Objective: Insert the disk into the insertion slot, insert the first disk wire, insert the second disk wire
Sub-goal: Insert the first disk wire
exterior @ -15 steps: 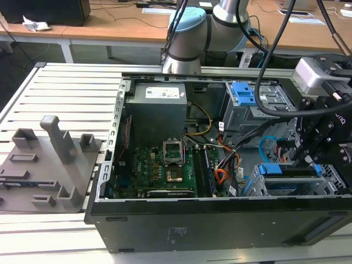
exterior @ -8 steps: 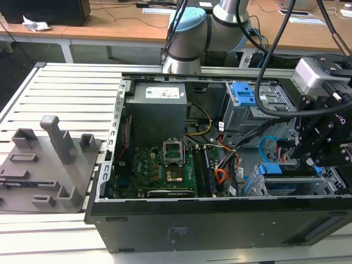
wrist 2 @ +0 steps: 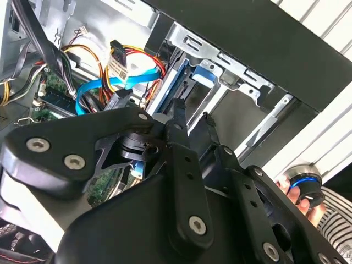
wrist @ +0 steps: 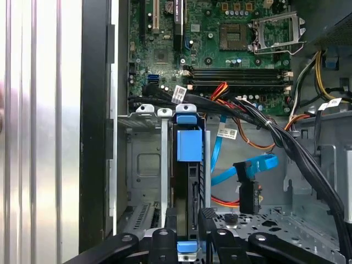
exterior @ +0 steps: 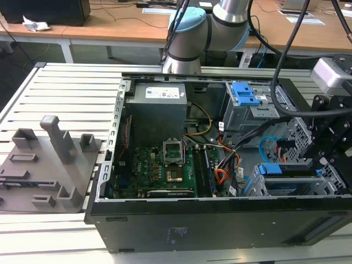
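The disk (wrist: 190,146), in its bright blue carrier, stands on edge inside the insertion slot (wrist: 140,165), a low grey metal cage. My gripper (wrist: 188,215) is part open around the disk's near end, one finger on each flat side, just above the blue handle bar. In the second wrist view the gripper (wrist 2: 193,115) points at the same disk (wrist 2: 202,74) in the cage (wrist 2: 231,60). The first disk wire (wrist: 248,197), with red and orange strands and a black connector, hangs loose beside the cage. In the exterior view the disk (exterior: 286,171) sits at the case's lower right.
A light blue cable (wrist: 250,168) loops next to the loose connector. Thick black cables (wrist: 308,159) run across the case floor. The taller grey bay with blue tabs (exterior: 245,94) stands behind. The motherboard (exterior: 159,162) is on the exterior view's left. A person's hand (wrist 2: 297,192) holds a blue-ringed device.
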Controlling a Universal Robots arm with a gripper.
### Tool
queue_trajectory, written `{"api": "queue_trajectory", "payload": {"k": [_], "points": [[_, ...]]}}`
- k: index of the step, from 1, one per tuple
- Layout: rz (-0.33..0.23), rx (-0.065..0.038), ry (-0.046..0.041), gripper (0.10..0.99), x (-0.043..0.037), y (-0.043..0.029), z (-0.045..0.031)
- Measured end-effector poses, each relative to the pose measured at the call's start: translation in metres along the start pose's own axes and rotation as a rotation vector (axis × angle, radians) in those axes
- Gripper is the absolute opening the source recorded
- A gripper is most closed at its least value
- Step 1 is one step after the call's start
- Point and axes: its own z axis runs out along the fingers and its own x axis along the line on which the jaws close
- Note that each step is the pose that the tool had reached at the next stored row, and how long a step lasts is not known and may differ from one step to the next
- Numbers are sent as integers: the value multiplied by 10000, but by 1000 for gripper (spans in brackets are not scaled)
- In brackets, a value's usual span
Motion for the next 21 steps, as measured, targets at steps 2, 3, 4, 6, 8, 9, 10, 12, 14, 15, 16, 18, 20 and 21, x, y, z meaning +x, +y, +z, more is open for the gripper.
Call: {"api": "queue_trajectory", "payload": {"k": [2,3,4,6,8,9,10,12,14,15,16,18,20,21], "points": [[-1,-1,-3,302,-31,3,-52],[-1,0,2,302,-98,4,-53],[0,0,8,302,-191,6,-54],[2,0,30,302,-298,9,-55],[2,1,40,302,-432,20,-55],[1,0,41,302,-446,46,-54],[1,1,41,302,-447,99,-48],[2,2,43,302,-447,143,-32],[6,1,45,302,-466,181,5],[7,1,46,302,-479,187,37],[5,2,47,302,-482,187,57],[7,2,61,302,-483,186,97],[9,2,87,302,-483,186,99],[9,2,89,302,-483,186,101]]}}
